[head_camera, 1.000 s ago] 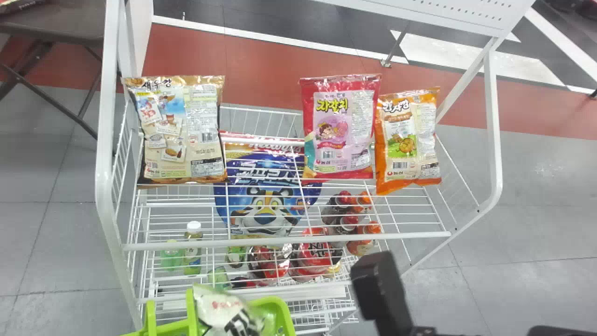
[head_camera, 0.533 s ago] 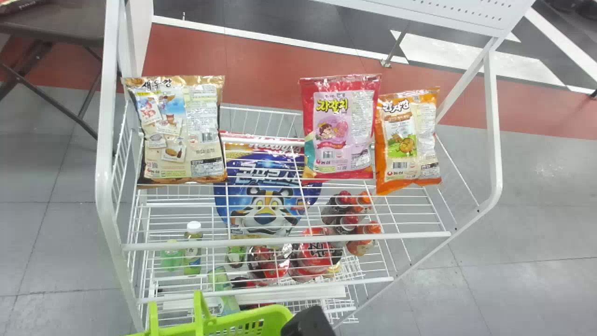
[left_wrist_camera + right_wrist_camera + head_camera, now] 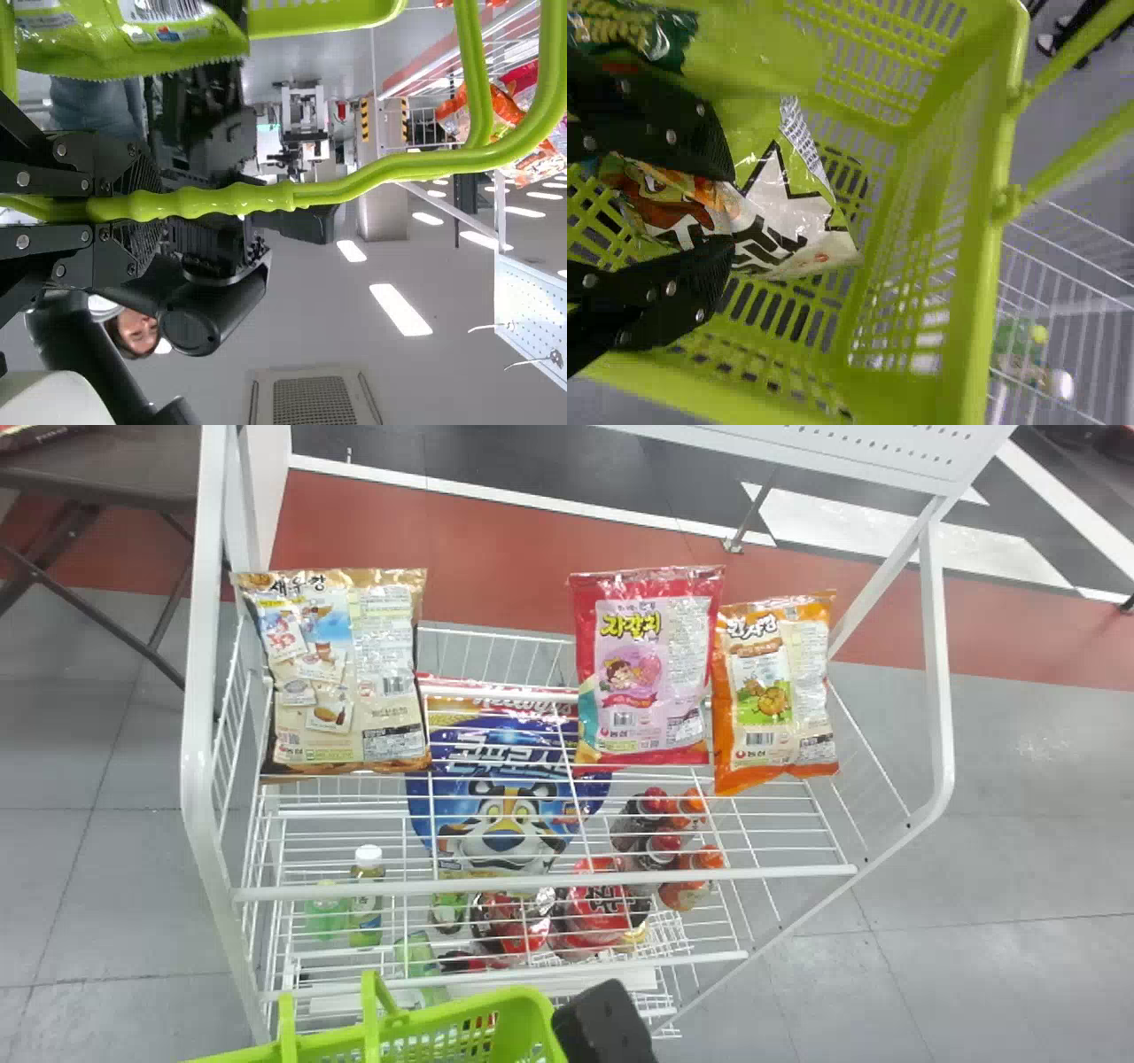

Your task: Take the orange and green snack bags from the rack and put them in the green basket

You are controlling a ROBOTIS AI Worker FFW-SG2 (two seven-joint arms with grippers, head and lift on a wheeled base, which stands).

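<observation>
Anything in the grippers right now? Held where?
Left gripper: green basket, by its handles. Right gripper: at the snack bag inside the basket; can't tell whether it's gripped.

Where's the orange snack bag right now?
Head view, right side: the orange snack bag is upright on the rack's top wire shelf, immediately right of the red-and-pink bag, near the rack's right-hand post.

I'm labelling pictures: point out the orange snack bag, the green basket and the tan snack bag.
Orange snack bag (image 3: 769, 701): head view, middle of printed face.
Green basket (image 3: 993, 266): right wrist view, rim.
Tan snack bag (image 3: 341, 677): head view, printed face.
</observation>
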